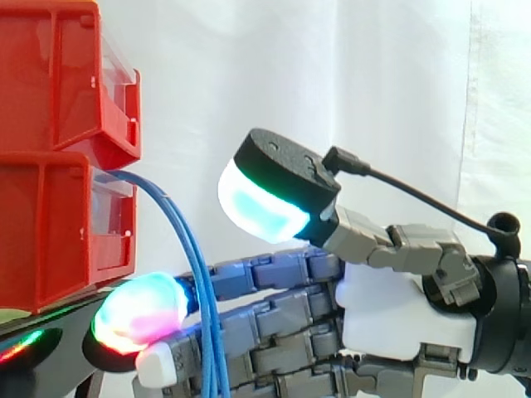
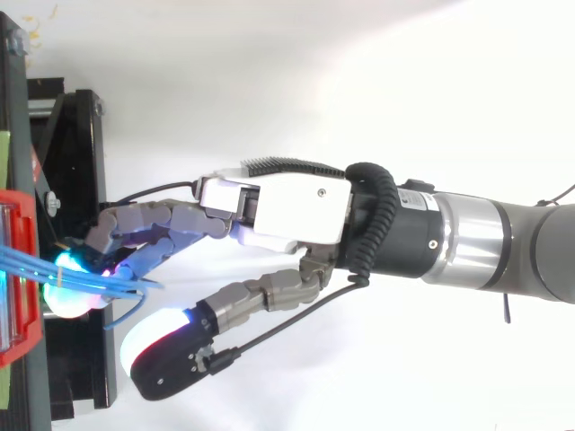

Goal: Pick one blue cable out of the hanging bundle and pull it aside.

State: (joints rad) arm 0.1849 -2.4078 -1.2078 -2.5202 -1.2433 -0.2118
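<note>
Two red bins are stacked at the left, an upper bin (image 1: pixel 58 75) on a lower bin (image 1: pixel 50 232). One black stand (image 2: pixel 76 153) is at the left with them. One bundle of thin blue cables (image 1: pixel 195 274) hangs beside the lower bin. At least three strands can be told apart, but where they overlap the exact number cannot be told. One robot arm (image 2: pixel 503 238) comes in from the right, with one hand (image 2: pixel 296 211) on it. One white curtain (image 1: pixel 373 83) hangs behind.

No readable text or numbers; clear fronts (image 1: pixel 119 66) of red bins (image 1: pixel 50 224) seemingly blank.
</note>
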